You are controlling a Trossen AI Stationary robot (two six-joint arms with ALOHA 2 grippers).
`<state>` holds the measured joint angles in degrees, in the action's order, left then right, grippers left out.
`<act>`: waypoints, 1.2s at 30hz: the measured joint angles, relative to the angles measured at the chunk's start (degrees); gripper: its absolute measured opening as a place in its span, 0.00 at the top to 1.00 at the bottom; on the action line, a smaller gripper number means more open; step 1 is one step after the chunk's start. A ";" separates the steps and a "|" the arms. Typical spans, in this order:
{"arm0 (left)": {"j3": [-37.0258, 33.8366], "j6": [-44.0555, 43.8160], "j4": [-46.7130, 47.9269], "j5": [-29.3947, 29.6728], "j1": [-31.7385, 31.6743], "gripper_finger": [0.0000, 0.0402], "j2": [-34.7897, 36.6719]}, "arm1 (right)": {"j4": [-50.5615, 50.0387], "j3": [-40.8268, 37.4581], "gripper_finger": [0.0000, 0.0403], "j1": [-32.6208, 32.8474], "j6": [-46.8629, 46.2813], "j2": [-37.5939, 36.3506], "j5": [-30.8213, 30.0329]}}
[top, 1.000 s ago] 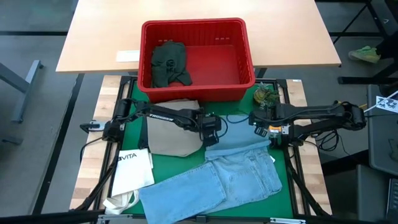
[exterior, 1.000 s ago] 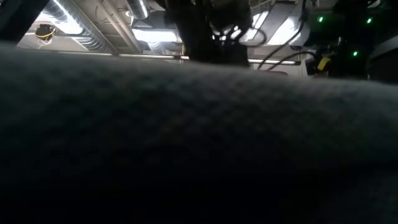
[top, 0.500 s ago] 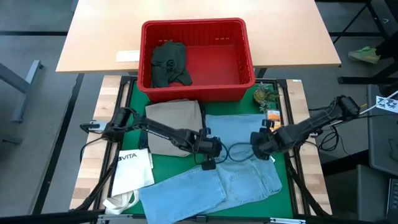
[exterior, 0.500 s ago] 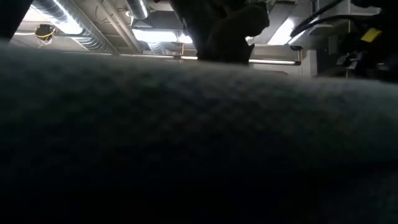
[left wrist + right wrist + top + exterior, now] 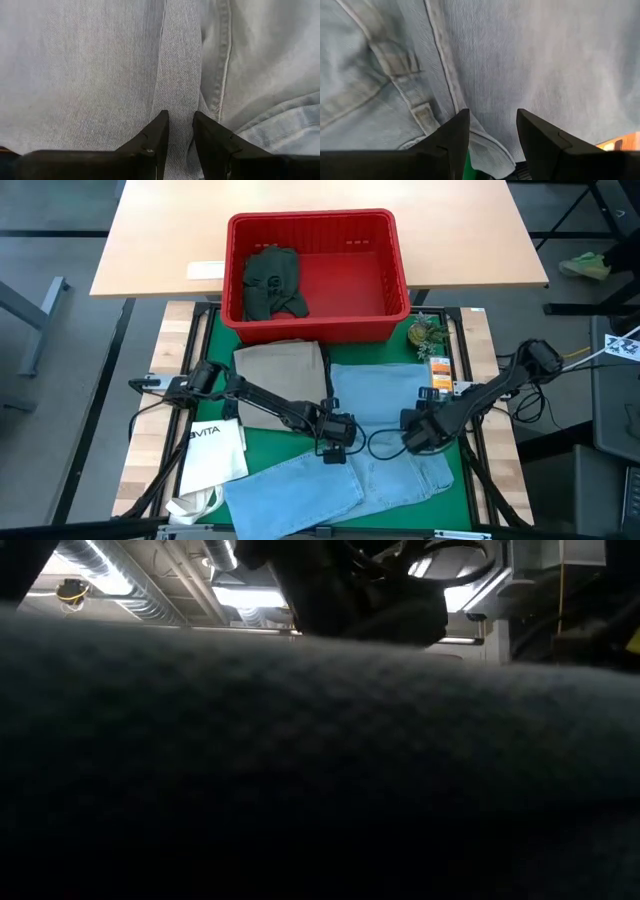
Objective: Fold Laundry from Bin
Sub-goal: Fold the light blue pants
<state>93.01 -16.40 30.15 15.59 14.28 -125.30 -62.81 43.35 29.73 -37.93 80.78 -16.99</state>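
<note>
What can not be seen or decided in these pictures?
- Low view: dark cloth right at the lens hides the whole table.
- High view: whether the left hand and right hand pinch the light blue jeans; the arms cover it.

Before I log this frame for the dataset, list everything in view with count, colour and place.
light blue jeans: one, pale denim, spread on the mat in front of the bin.
tan trousers: one, khaki, folded, beside the jeans under the left arm.
dark green garment: one, crumpled in the bin's left part.
bin: one, red, at the mat's far edge.
tote bag: one, white, near-left corner.
small green object: one, right of the bin; cannot tell what.
left gripper: dark, on the jeans, a fold of denim between its narrowly parted fingers.
right gripper: dark, on the jeans, fingers apart.
</note>
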 joint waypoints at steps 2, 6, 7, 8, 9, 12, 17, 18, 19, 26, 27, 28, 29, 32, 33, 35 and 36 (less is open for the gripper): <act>0.00 -0.02 0.13 -0.09 -0.02 0.79 -0.04 | 0.07 0.00 0.59 -0.10 0.02 1.95 0.43; -0.02 0.00 0.27 -0.09 -0.02 0.79 -0.04 | -0.12 0.00 0.59 -0.10 0.22 5.20 2.18; -0.02 0.00 0.31 -0.10 -0.02 0.79 -0.04 | -0.42 0.04 0.59 -0.10 0.22 5.74 2.59; -0.02 0.00 0.36 -0.10 -0.02 0.79 -0.04 | -1.02 0.08 0.59 -0.10 0.22 6.18 2.96; -0.02 0.01 0.37 -0.08 -0.02 0.79 -0.04 | -1.71 0.09 0.59 -0.10 0.22 6.55 3.10; -0.06 0.00 0.46 -0.11 -0.02 0.79 -0.04 | -2.92 0.07 0.59 -0.10 0.22 7.15 3.20; -0.12 0.27 0.99 -0.32 -0.02 0.79 0.57 | -3.21 0.07 0.59 -0.10 0.26 6.81 2.91; -0.18 0.28 1.62 -0.60 -0.02 0.79 1.21 | -3.38 0.07 0.59 -0.10 0.28 6.60 2.99; -0.24 0.26 2.38 -0.95 -0.02 0.79 2.09 | -3.82 0.19 0.59 -0.10 0.32 6.37 3.09; -0.26 -3.75 8.20 -7.00 0.60 0.79 10.57 | -11.89 5.79 0.59 -0.06 0.45 5.67 2.42; -0.26 -5.79 9.54 -8.69 0.84 0.79 11.80 | -13.14 6.91 0.59 -0.06 0.56 5.67 1.96; -0.26 -8.02 10.34 -10.45 1.16 0.79 12.72 | -14.02 7.95 0.59 -0.06 0.83 5.64 1.56; -0.24 -10.48 10.66 -12.52 1.61 0.79 13.78 | -14.77 8.91 0.59 -0.06 0.94 5.63 1.47; -0.22 -16.82 12.04 -17.79 3.51 0.79 16.20 | -15.56 11.15 0.59 -0.06 1.39 5.61 1.09; -0.16 -18.02 11.78 -18.95 4.23 0.79 16.53 | -15.44 11.75 0.59 -0.06 2.26 5.61 1.06; -0.15 -19.44 11.78 -20.73 5.79 0.79 17.11 | -15.25 12.70 0.59 -0.06 3.46 5.61 0.52; -0.15 -19.56 11.78 -21.13 6.54 0.78 17.14 | -15.06 13.08 0.59 -0.06 3.73 5.61 0.09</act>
<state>92.86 -35.96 41.93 -5.54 20.82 -108.16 -77.87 56.43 29.67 -34.20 86.39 -16.91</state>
